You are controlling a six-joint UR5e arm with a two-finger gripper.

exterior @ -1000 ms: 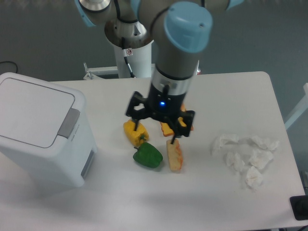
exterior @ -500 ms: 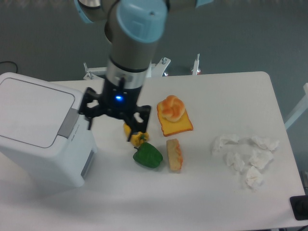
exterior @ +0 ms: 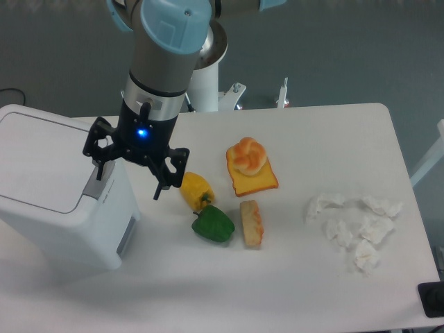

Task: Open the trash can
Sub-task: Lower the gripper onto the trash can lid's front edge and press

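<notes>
Tissues: a cluster of crumpled white paper wads [exterior: 355, 224] lies near the right front of the white tabletop [exterior: 229, 291]; I count about five, though they overlap.
Vegetables: one green bell pepper [exterior: 212, 224] and one yellow bell pepper [exterior: 195, 189], touching, sit mid-tabletop.
Bread: one pale oblong loaf piece with an orange crust [exterior: 252, 223] lies just beside the green pepper; one knotted golden bun [exterior: 247, 156] rests on one orange toast slice [exterior: 253, 177] behind it.
Trash can: one large white boxy plastic bin with rounded corners [exterior: 59, 187] stands at the left edge, lid flat and shut, its grey push tab [exterior: 99, 181] facing the food, likely so that side can be reached from the middle.
Tool: the black two-finger tool [exterior: 132, 175] hangs with fingers spread and empty, one finger [exterior: 101, 166] over the tab, the other [exterior: 159, 186] out above the tabletop; that placement looks meant for pressing the tab down.
Arm: one grey arm with blue caps [exterior: 161, 55] rises behind.
</notes>
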